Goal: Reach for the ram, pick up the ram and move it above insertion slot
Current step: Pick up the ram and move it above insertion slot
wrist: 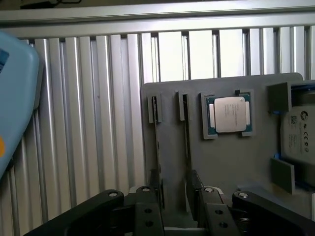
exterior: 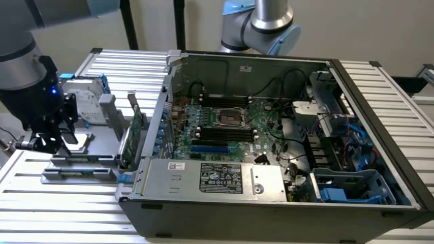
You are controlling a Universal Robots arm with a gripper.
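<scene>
The ram (wrist: 186, 129) stands on edge in a slotted holder of the grey fixture plate (wrist: 226, 162) and shows as a thin dark strip. A second thin strip (wrist: 156, 130) stands in the neighbouring holder. My gripper (wrist: 176, 196) hovers over the near end of these holders, open, with nothing between its black fingers (wrist: 196, 194). In the exterior view my gripper (exterior: 51, 143) hangs above the grey fixture (exterior: 78, 168) at that view's left, outside the computer case. The long black memory slots (exterior: 224, 133) lie on the green motherboard inside the case.
A processor chip (wrist: 229, 114) sits in a recess of the plate, with a hard drive (wrist: 298, 133) in its blue frame (exterior: 103, 84) beside it. A green expansion card (exterior: 135, 127) stands upright against the open case (exterior: 271, 203). A second arm (exterior: 261, 25) stands behind the case.
</scene>
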